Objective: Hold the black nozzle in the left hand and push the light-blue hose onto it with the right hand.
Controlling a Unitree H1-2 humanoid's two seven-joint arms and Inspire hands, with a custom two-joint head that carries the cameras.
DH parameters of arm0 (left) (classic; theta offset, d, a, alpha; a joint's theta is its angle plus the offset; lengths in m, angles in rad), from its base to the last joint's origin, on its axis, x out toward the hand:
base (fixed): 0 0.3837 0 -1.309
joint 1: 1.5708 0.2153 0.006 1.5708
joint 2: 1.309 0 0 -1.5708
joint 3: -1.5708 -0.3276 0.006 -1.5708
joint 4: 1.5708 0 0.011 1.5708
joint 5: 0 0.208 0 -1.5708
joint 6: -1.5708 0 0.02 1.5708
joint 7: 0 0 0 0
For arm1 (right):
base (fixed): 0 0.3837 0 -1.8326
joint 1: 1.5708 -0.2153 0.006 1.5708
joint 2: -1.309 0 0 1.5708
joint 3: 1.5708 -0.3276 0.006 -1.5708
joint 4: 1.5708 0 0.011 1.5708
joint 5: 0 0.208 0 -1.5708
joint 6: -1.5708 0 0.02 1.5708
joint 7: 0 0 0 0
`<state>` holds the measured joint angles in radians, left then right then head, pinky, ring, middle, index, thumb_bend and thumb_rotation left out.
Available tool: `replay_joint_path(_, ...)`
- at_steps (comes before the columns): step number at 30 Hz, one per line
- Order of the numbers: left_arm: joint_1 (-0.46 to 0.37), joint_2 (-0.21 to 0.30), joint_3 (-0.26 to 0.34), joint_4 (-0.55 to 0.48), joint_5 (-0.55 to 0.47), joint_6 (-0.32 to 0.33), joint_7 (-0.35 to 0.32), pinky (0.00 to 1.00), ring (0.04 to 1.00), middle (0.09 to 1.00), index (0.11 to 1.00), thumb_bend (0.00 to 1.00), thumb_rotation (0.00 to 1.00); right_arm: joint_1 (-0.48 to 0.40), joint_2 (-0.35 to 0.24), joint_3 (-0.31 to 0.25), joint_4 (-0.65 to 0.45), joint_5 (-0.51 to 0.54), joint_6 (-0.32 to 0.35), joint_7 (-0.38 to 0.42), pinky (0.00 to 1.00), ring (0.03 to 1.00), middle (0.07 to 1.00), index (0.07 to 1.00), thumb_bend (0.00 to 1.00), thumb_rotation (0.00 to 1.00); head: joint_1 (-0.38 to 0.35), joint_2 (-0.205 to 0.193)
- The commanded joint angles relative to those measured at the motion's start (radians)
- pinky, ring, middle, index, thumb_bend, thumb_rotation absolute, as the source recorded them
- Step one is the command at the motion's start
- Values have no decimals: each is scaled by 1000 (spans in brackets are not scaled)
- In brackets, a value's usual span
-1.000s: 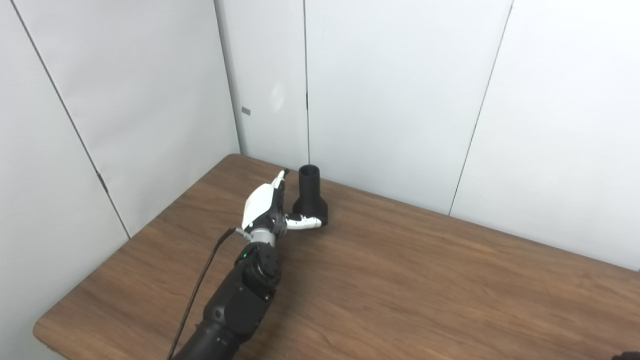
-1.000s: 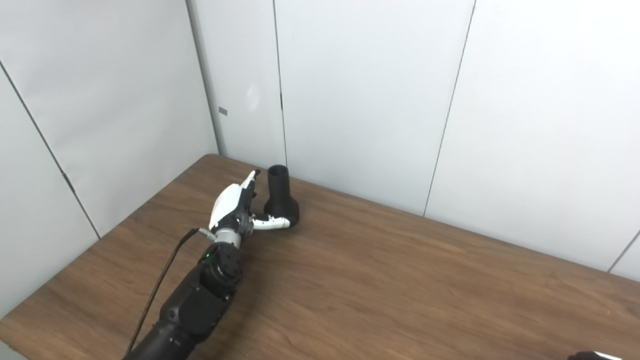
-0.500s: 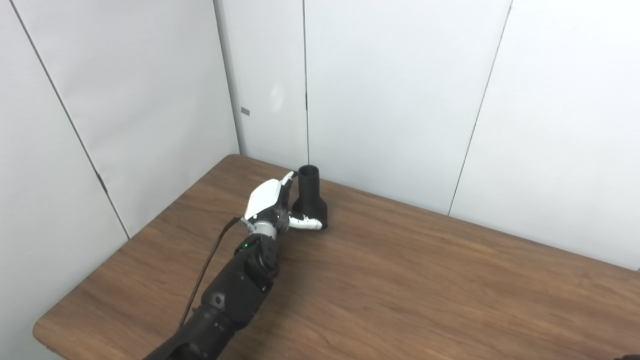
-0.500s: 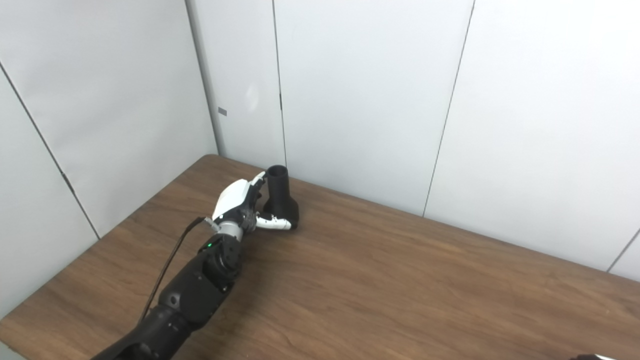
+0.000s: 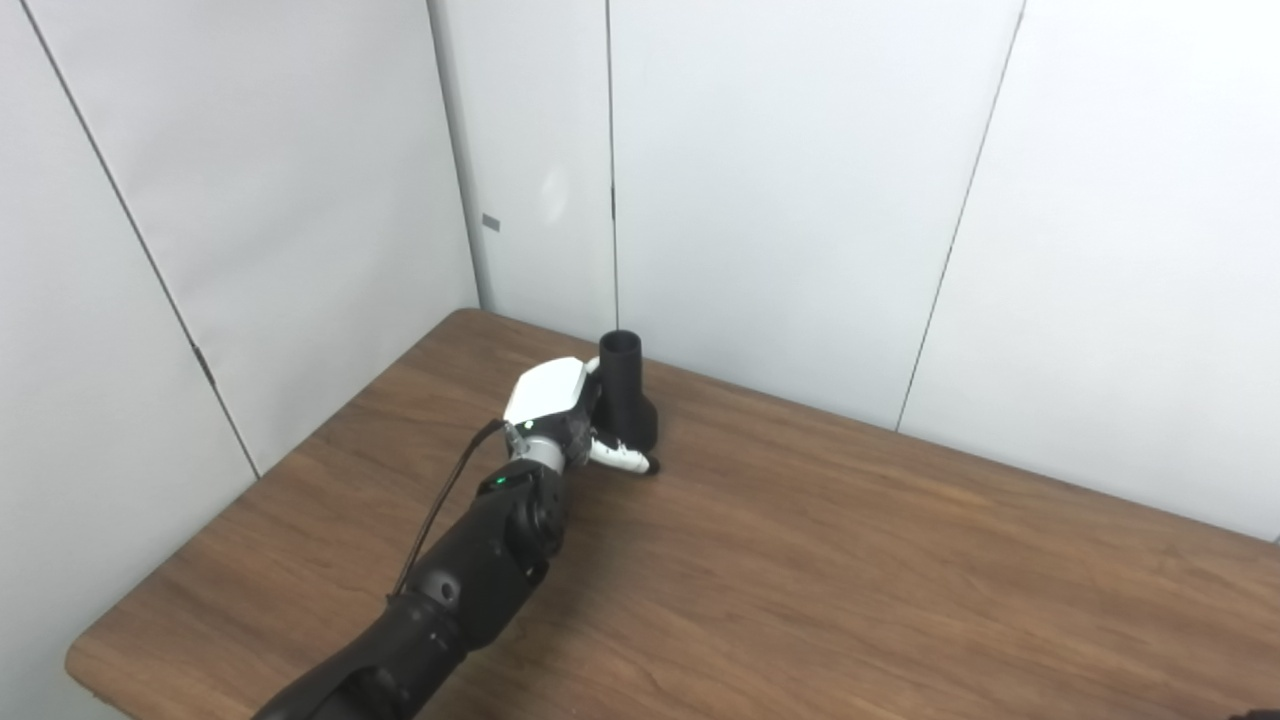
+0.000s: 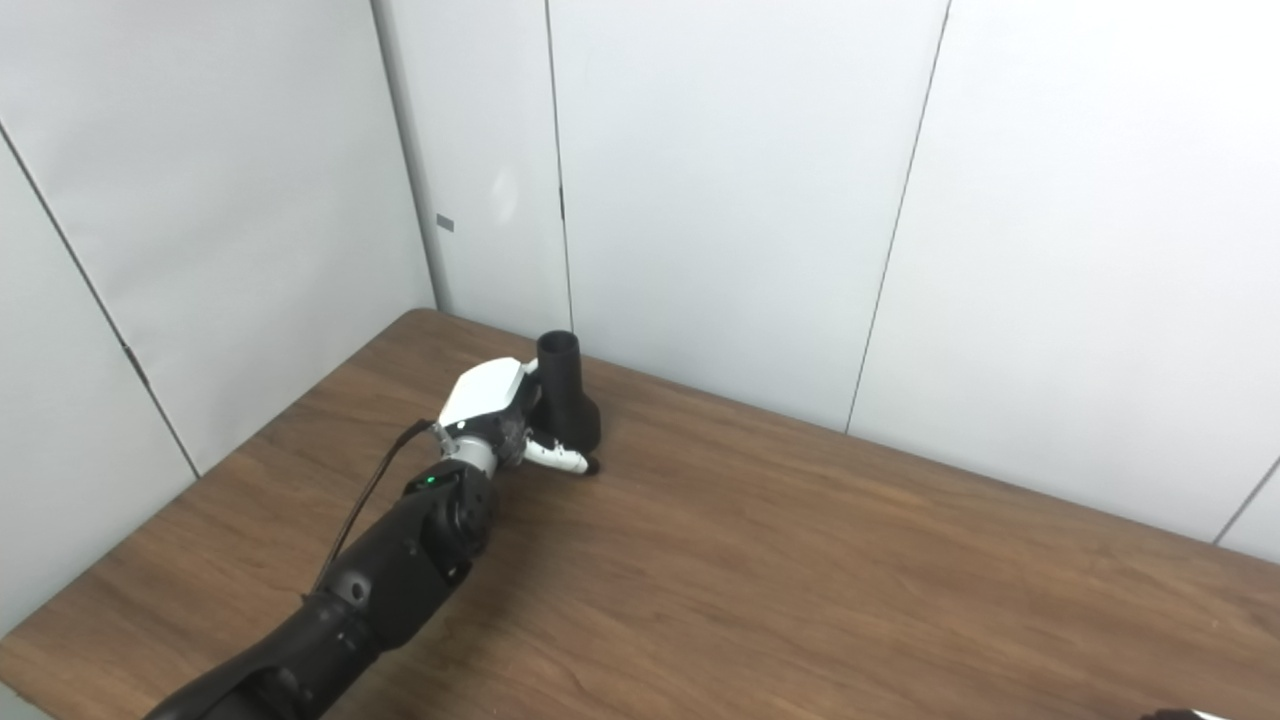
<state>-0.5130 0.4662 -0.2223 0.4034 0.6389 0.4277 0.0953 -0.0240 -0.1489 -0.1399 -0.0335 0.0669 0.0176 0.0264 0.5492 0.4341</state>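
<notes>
Black left arm (image 5: 480,570), thick and rounded, built of glossy jointed shells. Small green light (image 5: 499,480) glowing near the wrist. Silver metal ring (image 5: 534,450) at the wrist. Thin black cable (image 5: 440,510) running along the outer side of the forearm up to the wrist. Left hand (image 5: 560,405) with smooth white back plate, dark workings beneath. White thumb (image 5: 620,457) with black tip. Right hand only a dark sliver with a white patch at the lower right picture corner (image 6: 1190,714).
</notes>
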Motion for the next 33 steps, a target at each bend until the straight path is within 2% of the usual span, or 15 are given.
replay_joint_path(1, 18, 0, -31, 38, 14, 39, -66, 727, 839, 889, 897, 1000, 193, 0, -14, -11, -22, -5, -4, -8, 381, 538, 583, 534, 812, 599, 1, 1)
replay_joint_path(5, 17, 4, -52, 44, 58, 39, -73, 740, 826, 873, 883, 1000, 180, 1, -14, -12, -22, -10, -5, -12, 388, 543, 586, 539, 797, 598, 1, 4)
replay_joint_path(12, 21, -3, -49, 38, 131, 42, -113, 767, 828, 874, 880, 1000, 181, 6, -16, -12, -33, -4, 5, -4, 385, 541, 586, 541, 770, 587, 1, 6)
replay_joint_path(14, 23, -8, -38, 32, 143, 42, -127, 749, 823, 869, 876, 1000, 185, 7, -17, -11, -33, -2, 3, -1, 387, 543, 588, 543, 764, 585, 1, 7)
replay_joint_path(16, 19, -4, -44, 30, 163, 42, -167, 723, 816, 864, 872, 1000, 207, 7, -18, -11, -32, -2, 3, 0, 386, 542, 586, 541, 762, 582, 1, 7)
replay_joint_path(18, 13, 9, -67, 28, 191, 42, -212, 773, 812, 855, 868, 1000, 247, 7, -18, -9, -32, -4, 0, 0, 385, 543, 586, 541, 751, 578, 1, 9)
replay_joint_path(20, 9, 17, -80, 30, 202, 41, -228, 804, 809, 846, 861, 1000, 253, 8, -19, -7, -32, -7, -2, 1, 387, 548, 591, 545, 742, 579, 0, 9)
replay_joint_path(24, 5, 27, -95, 38, 196, 35, -226, 802, 793, 827, 849, 1000, 241, 8, -16, -7, -35, -2, 3, 2, 393, 555, 597, 552, 726, 574, 0, 10)
replay_joint_path(27, 9, 28, -100, 33, 207, 35, -212, 739, 750, 792, 830, 1000, 241, 8, -16, -7, -34, 0, 4, 3, 399, 562, 603, 557, 705, 568, -1, 10)
replay_joint_path(31, 13, 22, -98, 26, 238, 41, -222, 791, 781, 818, 837, 1000, 237, 9, -17, -6, -40, -4, 8, 3, 407, 570, 611, 565, 669, 565, -2, 10)
replay_joint_path(33, 11, 22, -103, 31, 243, 41, -221, 770, 765, 810, 838, 1000, 233, 9, -16, -7, -42, -3, 9, 3, 411, 572, 612, 566, 654, 562, -1, 12)
